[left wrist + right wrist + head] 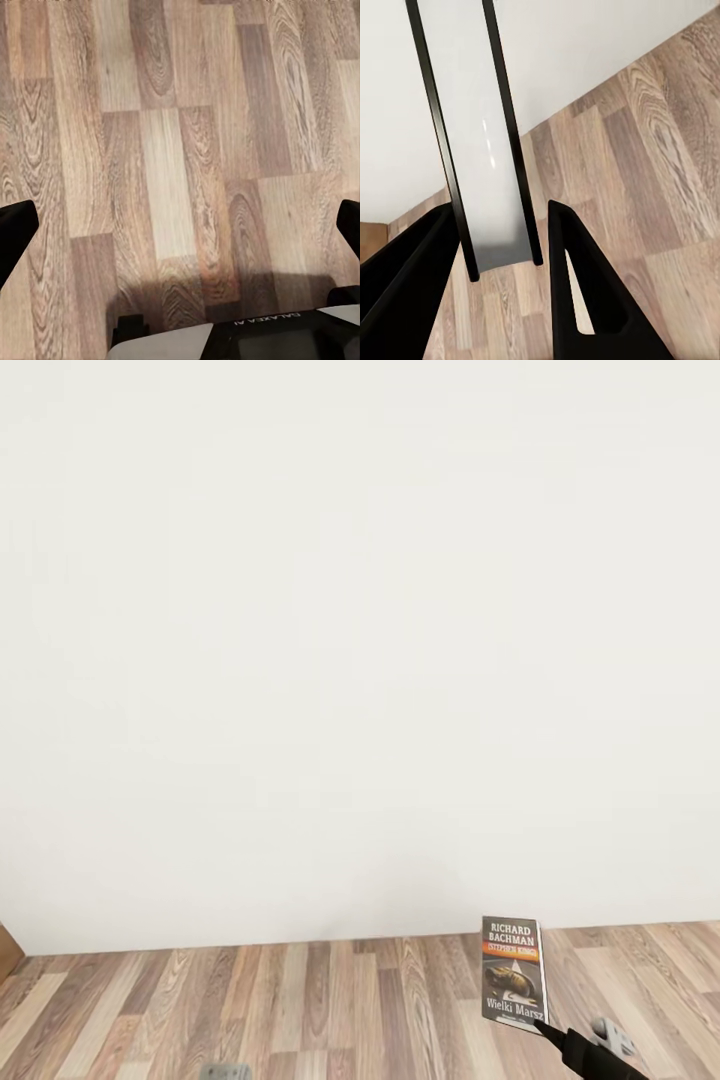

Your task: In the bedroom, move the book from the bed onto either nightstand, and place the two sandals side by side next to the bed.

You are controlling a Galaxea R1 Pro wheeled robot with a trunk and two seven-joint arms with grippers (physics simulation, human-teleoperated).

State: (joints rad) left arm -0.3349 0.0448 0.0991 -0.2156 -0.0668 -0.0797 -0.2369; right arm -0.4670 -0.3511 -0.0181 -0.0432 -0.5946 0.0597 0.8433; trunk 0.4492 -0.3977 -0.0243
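One thin paperback book (514, 970) with a dark grey cover, white "RICHARD BACHMAN" lettering, an orange band and a dark picture over the words "Wielki Marsz": you have it upright in the air, lower right of the head view, cover facing the camera, in front of the line where wall meets floor. One right gripper (545, 1028), black: it takes the book at its lower right corner, and your right wrist view shows the two dark fingers (577, 300) pressed on either side of the book's edge (480, 142), seen end-on as a pale strip between two black lines, so you are pinching the book. One left gripper (180, 225): in the left wrist view its two black fingertips (15, 232) sit at opposite borders of the picture, spread wide with nothing between them but floor. One plain white wall (360, 640), taking up most of the head view. One wood-plank floor (300, 1010) in mixed brown and pale boards, running under both grippers. One small brown wooden corner (8, 950) at the left border of the head view, too little of it visible to identify. One small grey fitting (225, 1072) at the bottom border, unclear.
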